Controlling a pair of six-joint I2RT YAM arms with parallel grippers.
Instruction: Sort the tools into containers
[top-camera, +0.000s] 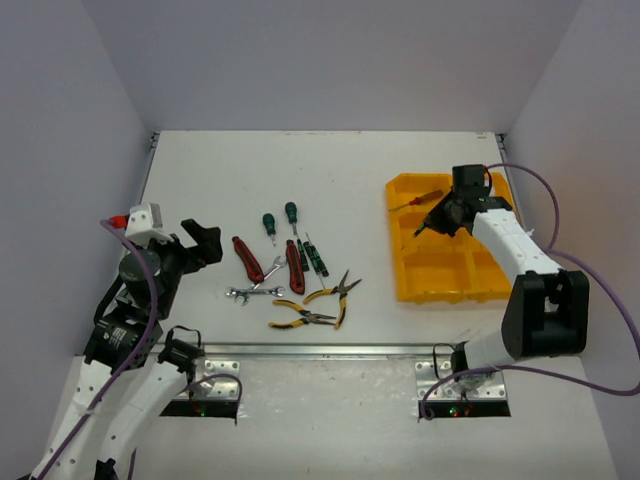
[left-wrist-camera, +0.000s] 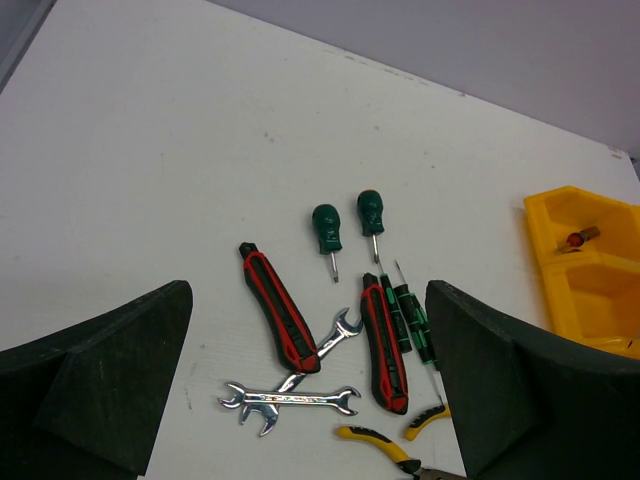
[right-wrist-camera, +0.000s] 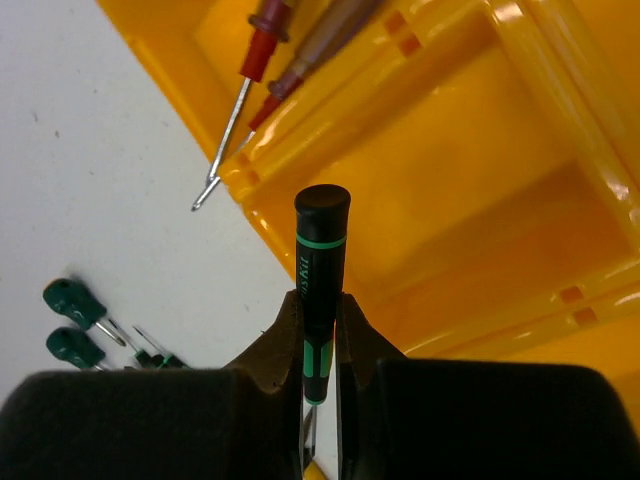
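ROBOT SORTS TOOLS: The right hand (right-wrist-camera: 320, 325) pinches a slim black-and-green screwdriver (right-wrist-camera: 320, 265) by the lower part of its handle, cap end forward. It is held above a yellow tray (top-camera: 440, 272) of six open compartments, which sits on the right side of a white counter (top-camera: 250, 170), close to the right wall. Two red-handled screwdrivers (right-wrist-camera: 262, 45) lie in the tray's far left corner compartment, their shafts reaching out over the rim above the counter.

The left hand (top-camera: 205, 243), its fingers (left-wrist-camera: 100, 385) spread wide and holding nothing, hangs over the left part of the counter, facing the loose tools in the middle. These are two stubby green screwdrivers (left-wrist-camera: 326, 228), two red-handled cutters (left-wrist-camera: 280, 308), slim green screwdrivers (left-wrist-camera: 412, 320) just beside one cutter, silver wrenches (left-wrist-camera: 290, 400) crossing one another, and two yellow-handled pliers (top-camera: 303, 318) nearest the arms.

The counter is matt white with a few faint specks and is closed in on three sides by plain pale walls (top-camera: 330, 60). A metal strip (top-camera: 320, 350) runs along its near edge, where both arms are bolted down on plates. Purple cables (top-camera: 547, 192) loop along the arms.
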